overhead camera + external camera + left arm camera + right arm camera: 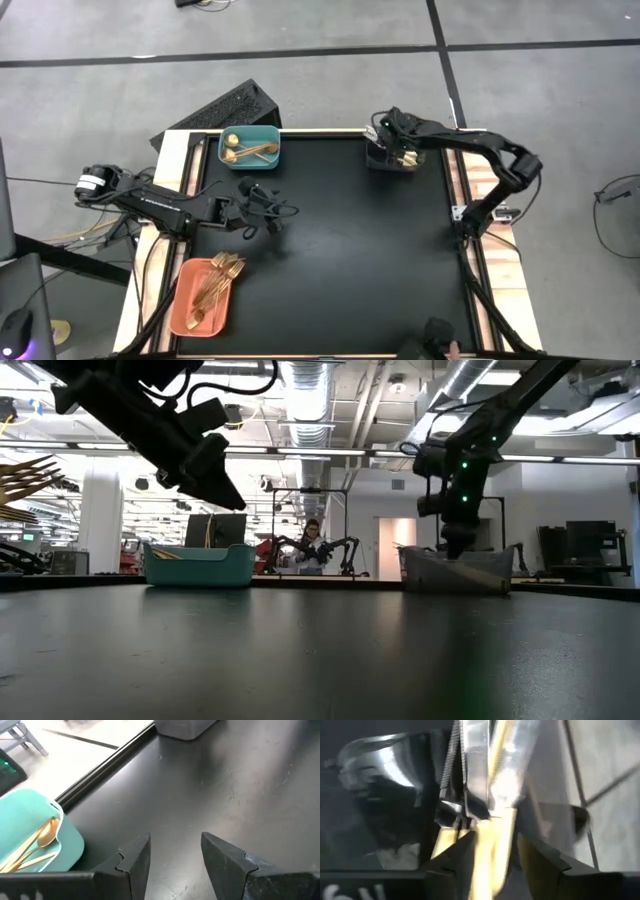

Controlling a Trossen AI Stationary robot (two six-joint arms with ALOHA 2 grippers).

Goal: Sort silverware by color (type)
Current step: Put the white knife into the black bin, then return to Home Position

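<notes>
The right gripper (402,152) reaches down into the dark bin (390,157) at the far right side of the black tabletop (340,250). Up close, its fingers (540,857) sit on both sides of a shiny gold piece (492,850), but I cannot tell if they are pinching it. More shiny silver and cream pieces (475,765) stand in the same bin.

The left gripper (268,208) hangs over the left half of the tabletop, a bit above it. Its fingers (227,857) are spread apart and hold nothing.

Just past it, at the far left edge, is the teal bin (249,148). Gold spoons (243,150) lie inside it. In the left wrist view one gold spoon (46,832) rests against the bin's wall.

The salmon tray (203,297) sits at the near left corner. A bunch of gold forks (216,282) lies on it, with the prongs pointing toward the far side.

Far behind the tabletop, a person (312,547) is in the room.
</notes>
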